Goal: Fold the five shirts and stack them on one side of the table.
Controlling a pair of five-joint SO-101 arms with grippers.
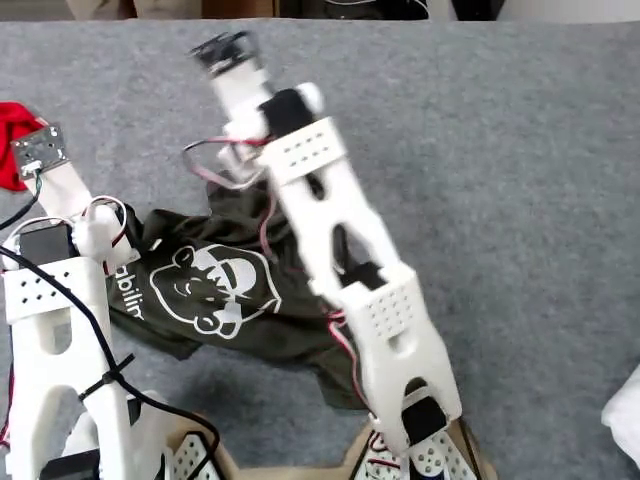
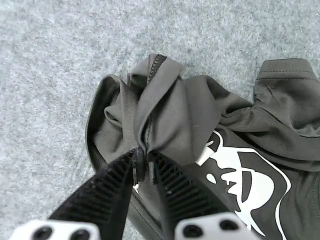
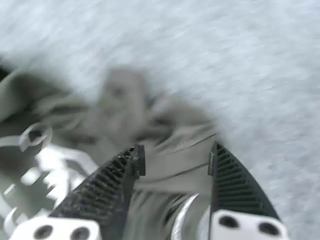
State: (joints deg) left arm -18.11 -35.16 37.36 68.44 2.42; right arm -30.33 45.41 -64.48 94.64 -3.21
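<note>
Up close, left hand (image 2: 144, 165) tight on dark shirt (image 2: 180, 120), right hand (image 3: 176, 160) wide; overhead, red cloth (image 1: 10, 135).

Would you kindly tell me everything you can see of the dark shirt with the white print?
The dark shirt looks like thin, soft knit, dark olive with a white cartoon print. It lies crumpled and unfolded on the grey table. The left gripper has its jaws shut on a bunched fold; the right gripper hangs open above another part.
</note>
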